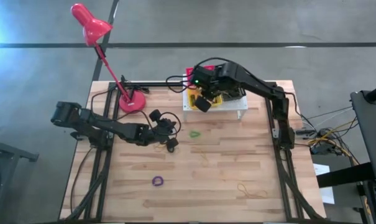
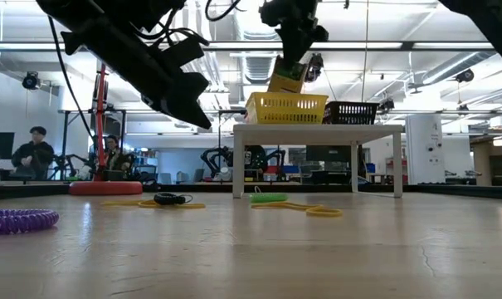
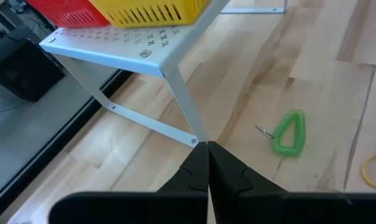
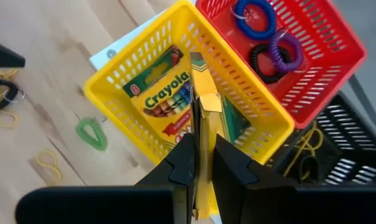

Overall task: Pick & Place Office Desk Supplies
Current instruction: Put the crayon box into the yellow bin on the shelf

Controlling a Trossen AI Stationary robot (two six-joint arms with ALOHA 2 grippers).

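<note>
Right wrist view gives you "Crayola" on the crayon box point(image 4: 169, 93) lying in the yellow basket point(image 4: 116, 81). Your right gripper point(image 4: 201, 163) pinches a 2nd crayon box point(image 4: 206, 124) edge-on above that basket. Your left gripper point(image 3: 207, 167), fingers pressed together and empty, hovers near the green loop point(image 3: 289, 132).

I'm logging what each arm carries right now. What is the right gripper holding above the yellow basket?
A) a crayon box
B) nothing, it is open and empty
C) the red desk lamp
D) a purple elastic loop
A: in the right wrist view the right gripper is closed on the edge of a flat yellow-and-green crayon box, held above the yellow basket, where another crayon box already lies.
</note>
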